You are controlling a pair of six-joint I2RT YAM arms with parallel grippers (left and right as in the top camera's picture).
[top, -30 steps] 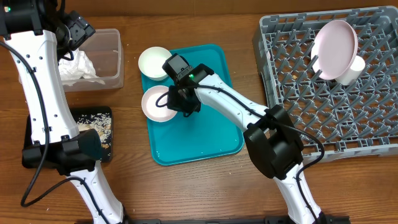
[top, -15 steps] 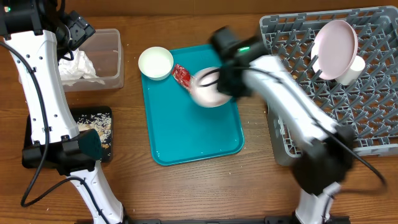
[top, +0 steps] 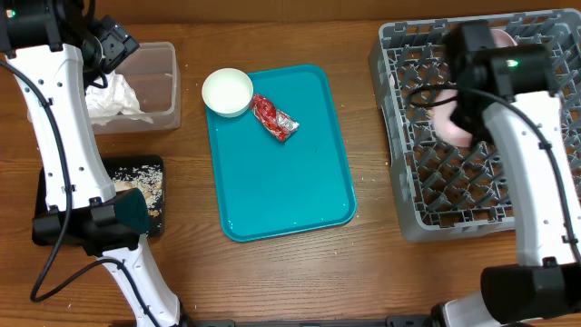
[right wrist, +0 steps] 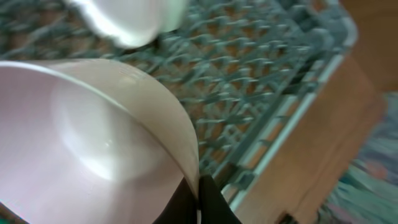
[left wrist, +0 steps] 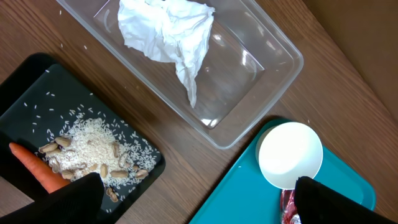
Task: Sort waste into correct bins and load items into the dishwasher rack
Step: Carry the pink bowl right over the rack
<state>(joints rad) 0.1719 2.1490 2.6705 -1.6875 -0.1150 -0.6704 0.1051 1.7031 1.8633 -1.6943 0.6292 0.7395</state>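
The right gripper [right wrist: 199,196], clamped on 1 bowl [right wrist: 93,149], now hangs over the dishwasher rack [top: 413,182] at 3 o'clock, leaving the red wrapper [top: 273,116] uncovered; the left gripper [left wrist: 199,199] gapes apart.

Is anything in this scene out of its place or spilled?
The red wrapper lies loose on the teal tray, not yet sorted. A few grains seem scattered on the table beside the black tray.

Wooden table [top: 272,282] bears clear tub [top: 169,86], black tray [top: 136,163], teal tray [top: 281,182], grey rack [top: 427,182].
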